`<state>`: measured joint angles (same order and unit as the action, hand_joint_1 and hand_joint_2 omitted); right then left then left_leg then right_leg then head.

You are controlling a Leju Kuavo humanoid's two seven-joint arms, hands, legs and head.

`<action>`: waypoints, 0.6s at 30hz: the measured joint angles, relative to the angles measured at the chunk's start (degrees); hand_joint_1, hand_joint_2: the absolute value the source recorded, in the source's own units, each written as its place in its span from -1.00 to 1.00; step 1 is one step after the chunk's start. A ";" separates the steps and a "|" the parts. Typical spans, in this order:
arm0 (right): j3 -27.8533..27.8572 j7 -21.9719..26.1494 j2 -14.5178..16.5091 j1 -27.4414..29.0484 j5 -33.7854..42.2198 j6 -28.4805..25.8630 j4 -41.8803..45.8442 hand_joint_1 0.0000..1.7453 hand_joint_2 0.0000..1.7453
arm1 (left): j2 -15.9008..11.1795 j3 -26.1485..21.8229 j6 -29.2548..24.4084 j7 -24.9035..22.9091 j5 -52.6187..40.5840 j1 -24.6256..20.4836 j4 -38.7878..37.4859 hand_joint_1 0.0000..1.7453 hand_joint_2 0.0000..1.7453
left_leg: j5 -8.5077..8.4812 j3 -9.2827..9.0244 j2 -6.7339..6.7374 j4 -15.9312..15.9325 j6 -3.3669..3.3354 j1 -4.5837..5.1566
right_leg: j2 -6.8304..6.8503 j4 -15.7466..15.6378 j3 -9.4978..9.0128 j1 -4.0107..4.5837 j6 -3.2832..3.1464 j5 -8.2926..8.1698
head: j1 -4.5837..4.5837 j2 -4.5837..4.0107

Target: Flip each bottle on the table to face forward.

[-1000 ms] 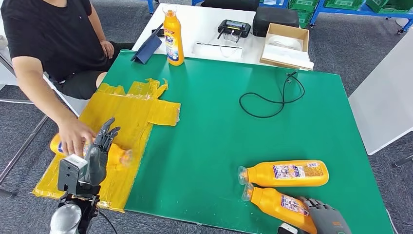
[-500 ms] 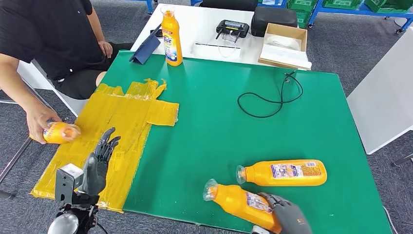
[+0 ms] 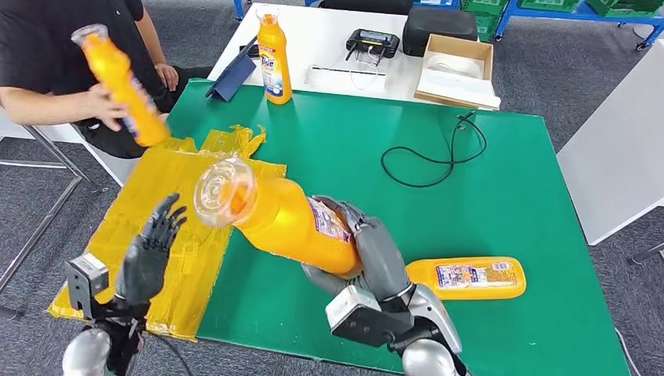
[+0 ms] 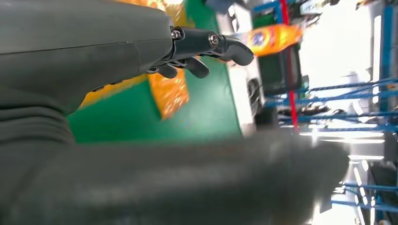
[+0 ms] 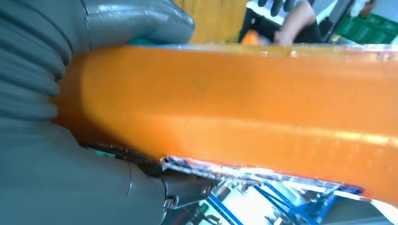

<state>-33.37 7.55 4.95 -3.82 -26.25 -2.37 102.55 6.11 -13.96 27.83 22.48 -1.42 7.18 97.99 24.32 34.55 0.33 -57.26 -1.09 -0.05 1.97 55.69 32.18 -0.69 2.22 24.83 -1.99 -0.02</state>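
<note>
We have one bottle [image 3: 290,223] lifted off the green tabletop [image 3: 352,157], right hand [image 3: 368,254] wrapped around its lower body, fingers clamped on it, cap tipped toward 10 o'clock. Left hand [image 3: 149,254] hovers over the yellow sheet [image 3: 196,188] at 8 o'clock, fingers spread, holding nothing. A second bottle [image 3: 467,278] lies flat at 4 o'clock, looks untouched. A third [image 3: 275,59] stands upright at 12 o'clock. A person's hand [image 3: 106,106] holds another bottle [image 3: 121,82] at 10 o'clock. Roughly midway, we judge.
</note>
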 joint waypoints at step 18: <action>-5.18 0.77 -6.53 14.19 -4.55 0.54 0.60 1.00 1.00 | 2.66 29.20 -11.18 -2.87 1.91 7.40 10.27 -1.00 1.00 | 0.40 0.05 -0.24 0.03 -0.33 0.29 | 0.16 -0.13 -0.02 -0.23 0.17 0.22 | 0.01 0.00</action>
<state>-38.56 8.32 -1.58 10.37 -30.80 -1.83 103.15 8.78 15.24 16.65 19.61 0.49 14.58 108.26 24.72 34.61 0.09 -57.24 -1.42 0.24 2.14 55.56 32.16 -0.92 2.39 25.04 -1.99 -0.02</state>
